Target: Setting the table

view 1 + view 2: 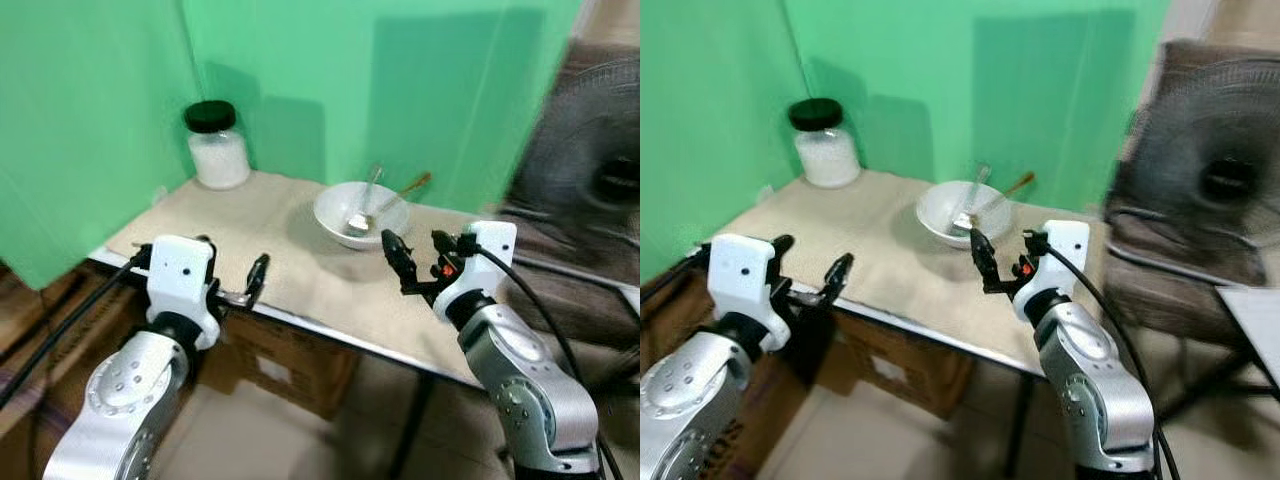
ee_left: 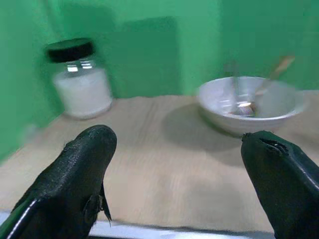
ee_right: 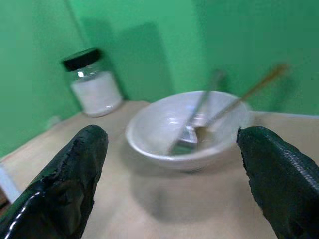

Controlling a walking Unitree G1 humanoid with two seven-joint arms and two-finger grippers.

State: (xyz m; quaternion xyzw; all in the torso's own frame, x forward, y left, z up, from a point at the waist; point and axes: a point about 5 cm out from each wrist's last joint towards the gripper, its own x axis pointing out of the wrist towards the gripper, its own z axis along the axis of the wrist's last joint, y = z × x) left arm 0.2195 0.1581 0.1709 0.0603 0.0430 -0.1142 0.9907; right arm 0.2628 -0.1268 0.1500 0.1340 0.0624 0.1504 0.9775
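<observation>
A white bowl (image 1: 360, 215) stands on the beige-covered table (image 1: 300, 270), toward the back. Two utensils lean in it: a metal spoon (image 3: 192, 119) and one with a wooden handle (image 1: 405, 190). A glass jar (image 1: 217, 147) with a black lid and white contents sits in the far left corner. My right gripper (image 1: 418, 255) is open over the table, just in front of the bowl and apart from it. My left gripper (image 1: 232, 265) hovers open at the table's near edge, left of the bowl, with nothing between its fingers (image 2: 89, 149).
Green backdrop panels close off the table at the back and left. A dark floor fan (image 1: 590, 170) stands to the right. A cardboard box (image 1: 290, 365) sits under the table. Black cables hang by the table's left end.
</observation>
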